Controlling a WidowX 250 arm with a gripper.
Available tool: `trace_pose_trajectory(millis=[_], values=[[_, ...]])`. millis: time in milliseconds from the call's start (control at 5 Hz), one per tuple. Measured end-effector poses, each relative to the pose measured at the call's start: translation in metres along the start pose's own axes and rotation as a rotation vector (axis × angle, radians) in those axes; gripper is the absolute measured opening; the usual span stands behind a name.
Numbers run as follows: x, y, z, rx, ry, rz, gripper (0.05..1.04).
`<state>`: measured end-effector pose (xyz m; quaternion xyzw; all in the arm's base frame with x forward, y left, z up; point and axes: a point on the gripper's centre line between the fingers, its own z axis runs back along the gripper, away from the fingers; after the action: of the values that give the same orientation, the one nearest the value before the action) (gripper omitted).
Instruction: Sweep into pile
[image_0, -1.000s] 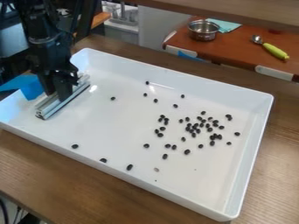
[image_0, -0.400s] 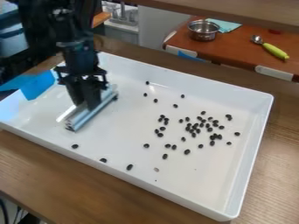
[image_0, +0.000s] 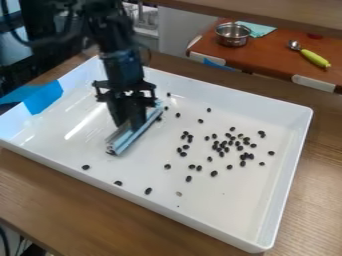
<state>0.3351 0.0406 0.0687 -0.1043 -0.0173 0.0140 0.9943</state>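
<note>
Brown wood of the desk (image_0: 100, 215) fills the near side, under a white tray (image_0: 220, 215). Just inside the tray's near wall lie three stray beans (image_0: 148, 191), outside the bar's present line, so they will probably want a separate pass. Beyond them, the gripper (image_0: 131, 123) is closed on a silver bar (image_0: 138, 134), held low at a slant over the tray floor. Over the last second, gripper and bar have travelled from the tray's far corner, by the blue tape (image_0: 44, 97), toward the beans. One bean (image_0: 159, 119) sits at the bar's leading side, seemingly pushed along; the main scatter (image_0: 224, 145) has not moved. The sweep looks barely begun, and keeping the bar low should stop beans slipping under it. Farther back, a metal pot (image_0: 233, 35) stands on an orange-brown table (image_0: 270, 55).
</note>
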Motion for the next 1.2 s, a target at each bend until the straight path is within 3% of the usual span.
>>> trace_pose_trajectory(millis=[800, 1200], values=[[0.020, -0.049, -0.017, 0.006, -0.050, 0.032, 0.336], [0.027, -0.095, -0.028, -0.057, -0.041, 0.052, 0.336]])
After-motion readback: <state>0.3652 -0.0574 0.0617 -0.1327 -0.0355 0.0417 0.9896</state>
